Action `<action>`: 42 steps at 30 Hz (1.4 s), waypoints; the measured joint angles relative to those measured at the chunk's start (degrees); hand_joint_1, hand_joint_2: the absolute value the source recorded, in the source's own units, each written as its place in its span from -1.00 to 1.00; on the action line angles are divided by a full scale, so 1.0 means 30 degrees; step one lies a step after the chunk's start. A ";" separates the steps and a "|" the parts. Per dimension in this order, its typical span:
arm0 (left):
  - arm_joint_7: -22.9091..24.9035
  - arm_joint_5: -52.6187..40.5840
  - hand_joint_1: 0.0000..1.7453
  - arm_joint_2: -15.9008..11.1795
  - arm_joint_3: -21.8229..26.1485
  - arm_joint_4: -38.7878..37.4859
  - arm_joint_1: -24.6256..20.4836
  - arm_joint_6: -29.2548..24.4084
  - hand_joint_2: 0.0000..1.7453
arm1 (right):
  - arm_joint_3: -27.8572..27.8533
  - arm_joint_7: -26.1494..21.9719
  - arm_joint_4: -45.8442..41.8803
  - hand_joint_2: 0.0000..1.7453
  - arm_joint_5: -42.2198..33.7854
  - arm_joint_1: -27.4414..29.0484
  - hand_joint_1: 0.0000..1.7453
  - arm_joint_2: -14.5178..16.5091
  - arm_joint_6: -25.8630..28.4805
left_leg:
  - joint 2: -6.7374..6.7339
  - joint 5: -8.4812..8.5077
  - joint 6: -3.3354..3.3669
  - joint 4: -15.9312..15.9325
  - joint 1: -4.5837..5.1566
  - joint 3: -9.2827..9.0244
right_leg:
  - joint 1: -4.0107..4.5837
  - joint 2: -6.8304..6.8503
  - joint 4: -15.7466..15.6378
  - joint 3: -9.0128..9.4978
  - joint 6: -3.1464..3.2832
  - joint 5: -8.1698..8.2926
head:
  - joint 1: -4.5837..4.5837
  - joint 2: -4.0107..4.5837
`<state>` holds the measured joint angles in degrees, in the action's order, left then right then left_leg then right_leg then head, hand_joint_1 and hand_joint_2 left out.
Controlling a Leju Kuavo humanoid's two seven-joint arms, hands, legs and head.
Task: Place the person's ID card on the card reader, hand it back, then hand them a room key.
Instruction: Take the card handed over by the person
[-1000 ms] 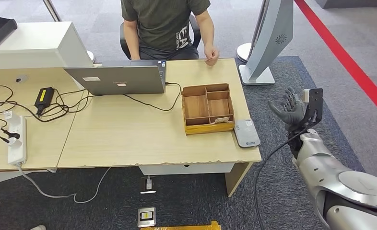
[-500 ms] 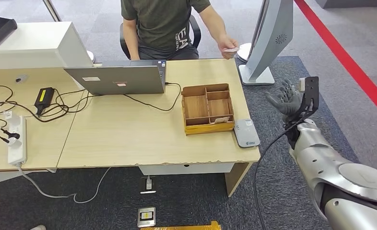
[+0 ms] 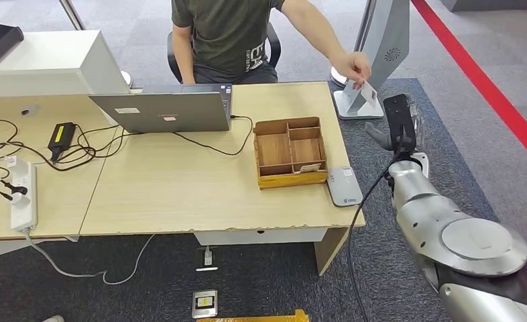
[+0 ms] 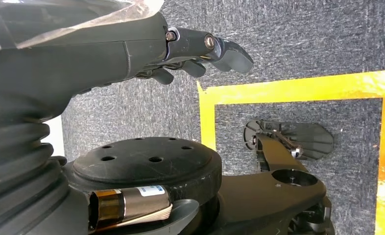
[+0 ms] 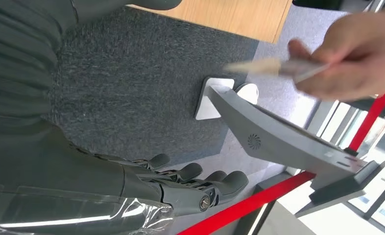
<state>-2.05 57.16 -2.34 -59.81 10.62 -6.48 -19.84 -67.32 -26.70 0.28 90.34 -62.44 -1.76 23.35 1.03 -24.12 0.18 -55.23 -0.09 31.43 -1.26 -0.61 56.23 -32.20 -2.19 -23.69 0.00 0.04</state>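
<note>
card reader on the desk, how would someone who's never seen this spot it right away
Start at the light wooden desk and go to its front corner on the robot's right. Beside the wooden divided tray lies the card reader: a flat grey slab with rounded corners, its edge at the desk's rim. It is the lone grey, lidless, flat thing there.

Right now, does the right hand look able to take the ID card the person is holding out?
Probably yes. The right hand is raised beside the table's end, empty with fingers apart, and the person's hand holds the ID card just above it. Only open air over the carpet lies between them.
</note>
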 joint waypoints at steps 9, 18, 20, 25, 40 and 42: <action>0.0180 0.0233 -1.00 -0.0031 -0.0255 0.0000 0.0068 0.0009 1.00 | 1.0740 1.2566 -0.7663 1.00 -0.5977 0.4520 -1.00 -0.1864 -0.1512 | -0.0101 -0.0060 0.0081 -0.0061 0.0071 -0.0014 | -0.0104 -0.0131 -0.0024 -0.0027 -0.0110 -0.0008 | -0.0231 0.0000; 0.0299 0.0492 -1.00 -0.0175 -0.0422 0.0022 -0.0318 0.0087 1.00 | 2.3855 1.5731 -1.5305 1.00 -0.8316 0.6708 -1.00 -0.2969 -0.1277 | -0.0686 -0.0106 0.0063 -0.0012 0.0108 0.0149 | -0.0091 -0.0715 0.0013 -0.0208 -0.0047 0.0123 | -0.0029 0.0000; 0.0273 0.0494 -1.00 -0.0177 -0.0455 0.0022 -0.0235 0.0120 1.00 | 2.5687 1.5778 -1.6243 1.00 -0.8354 0.6910 -1.00 -0.3094 -0.1301 | -0.0424 -0.0027 0.0046 -0.0013 0.0080 0.0224 | -0.0061 -0.0452 0.0015 -0.0206 -0.0039 0.0116 | -0.0022 0.0000; 0.0230 0.0477 -1.00 -0.0186 -0.0490 0.0022 -0.0174 0.0219 1.00 | 2.9027 1.5830 -1.7793 1.00 -0.8499 0.7147 -1.00 -0.3331 -0.1483 | -0.0204 0.0025 0.0040 -0.0012 0.0035 0.0316 | -0.0018 -0.0215 0.0017 -0.0200 -0.0016 0.0099 | -0.0027 0.0000; 0.0002 0.0310 -1.00 -0.0204 -0.0681 0.0022 -0.0146 0.0302 1.00 | 3.3874 1.6077 -1.9298 1.00 -0.8564 0.7236 -1.00 -0.4282 -0.1457 | -0.0200 0.0024 0.0042 -0.0013 0.0035 0.0324 | -0.0018 -0.0201 0.0010 -0.0198 -0.0015 0.0099 | -0.0029 0.0000; -0.0036 0.0304 -1.00 -0.0204 -0.0741 0.0022 -0.0139 0.0304 1.00 | 3.4214 1.6075 -1.9296 1.00 -0.8533 0.7228 -1.00 -0.4337 -0.1403 | -0.0200 0.0024 0.0041 -0.0012 0.0034 0.0325 | -0.0017 -0.0201 0.0011 -0.0198 -0.0015 0.0099 | -0.0029 0.0000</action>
<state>-2.16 58.07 -2.95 -62.03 10.69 -6.90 -18.93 35.32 21.52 -57.61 64.74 -40.76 -14.77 19.15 0.43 -24.05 0.31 -55.27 0.01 32.41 -1.31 -1.22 56.26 -32.79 -2.24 -23.39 -0.09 0.04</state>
